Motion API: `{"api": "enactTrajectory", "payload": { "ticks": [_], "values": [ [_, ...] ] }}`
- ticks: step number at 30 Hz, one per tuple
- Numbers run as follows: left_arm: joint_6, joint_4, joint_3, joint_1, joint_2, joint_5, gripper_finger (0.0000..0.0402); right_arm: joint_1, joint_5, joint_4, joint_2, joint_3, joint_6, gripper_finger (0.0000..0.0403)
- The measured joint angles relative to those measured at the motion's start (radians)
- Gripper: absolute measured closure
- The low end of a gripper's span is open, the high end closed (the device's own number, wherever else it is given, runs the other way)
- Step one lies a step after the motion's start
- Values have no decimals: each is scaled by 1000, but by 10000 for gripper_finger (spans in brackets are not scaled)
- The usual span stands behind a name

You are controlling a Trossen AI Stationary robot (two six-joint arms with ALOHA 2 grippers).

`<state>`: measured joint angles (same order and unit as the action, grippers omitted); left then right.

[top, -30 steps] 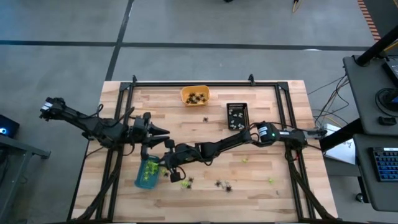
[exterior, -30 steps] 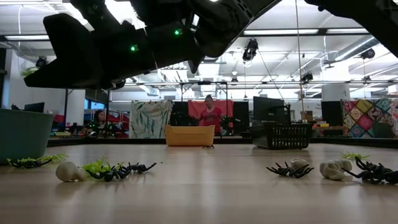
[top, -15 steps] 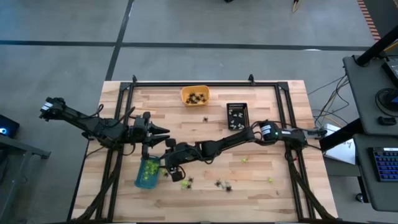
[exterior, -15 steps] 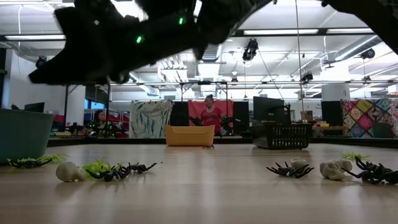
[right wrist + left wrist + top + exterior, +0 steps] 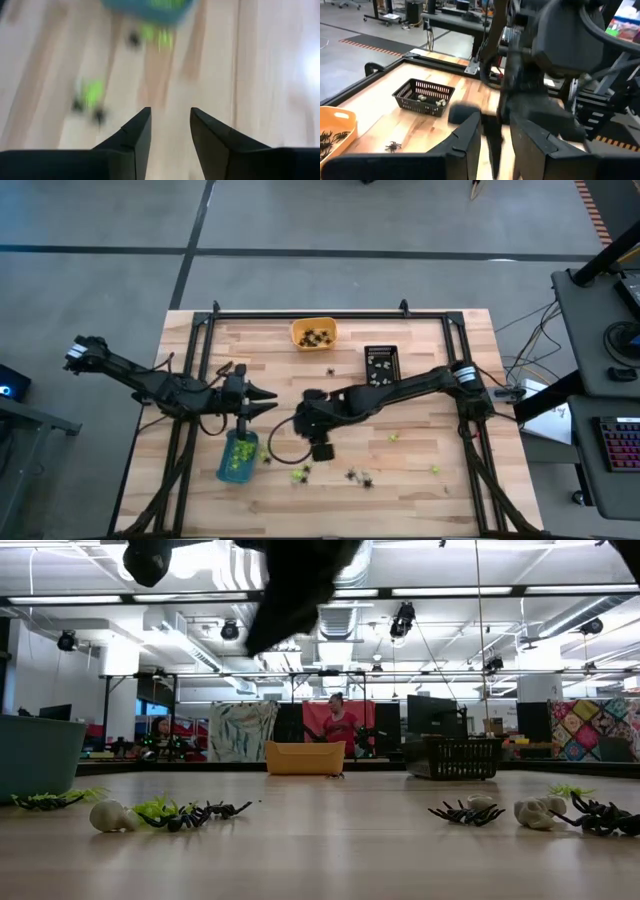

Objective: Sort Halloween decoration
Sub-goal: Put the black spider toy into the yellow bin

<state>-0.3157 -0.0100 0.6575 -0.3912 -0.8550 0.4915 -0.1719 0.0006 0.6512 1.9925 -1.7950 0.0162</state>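
The Halloween decoration lies partly loose on the table: green pieces (image 5: 297, 473), black spiders (image 5: 356, 475) and whitish ones (image 5: 538, 811). Green ones fill the blue tray (image 5: 238, 457); black spiders sit in the orange tray (image 5: 313, 333), and whitish ones in the black basket (image 5: 380, 363). My right gripper (image 5: 170, 112) hangs open and bare above the table, right of the blue tray (image 5: 150, 7), at mid-table (image 5: 301, 423). My left gripper (image 5: 495, 117) stands open above the tray's far end (image 5: 268, 395), holding nothing.
More loose green pieces lie toward the right (image 5: 395, 437) and near the front right (image 5: 435, 470). A lone spider (image 5: 330, 370) rests between the orange tray and the basket. A black frame (image 5: 330, 313) runs along the table's far edge. People show in the room beyond.
My right gripper has risen and drawn back from beside the blue tray toward the table's right, tipping down from nearly level to a steep slant. The trinkets and trays lie where they were.
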Motion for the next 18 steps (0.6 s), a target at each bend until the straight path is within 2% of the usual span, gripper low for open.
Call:
{"api": "enactTrajectory", "payload": {
  "ticks": [5,9,12,18],
  "values": [
    [0,20,0,0,-56,43,313,-1,1,270,-61,27,-51,282],
    [0,60,0,1,-123,51,313,-2,1,401,-97,74,-68,285],
    [13,117,0,2,-195,50,314,-3,13,393,-147,149,-69,284],
    [80,196,0,24,-358,48,325,0,158,221,-330,402,-118,293]
  ]
}}
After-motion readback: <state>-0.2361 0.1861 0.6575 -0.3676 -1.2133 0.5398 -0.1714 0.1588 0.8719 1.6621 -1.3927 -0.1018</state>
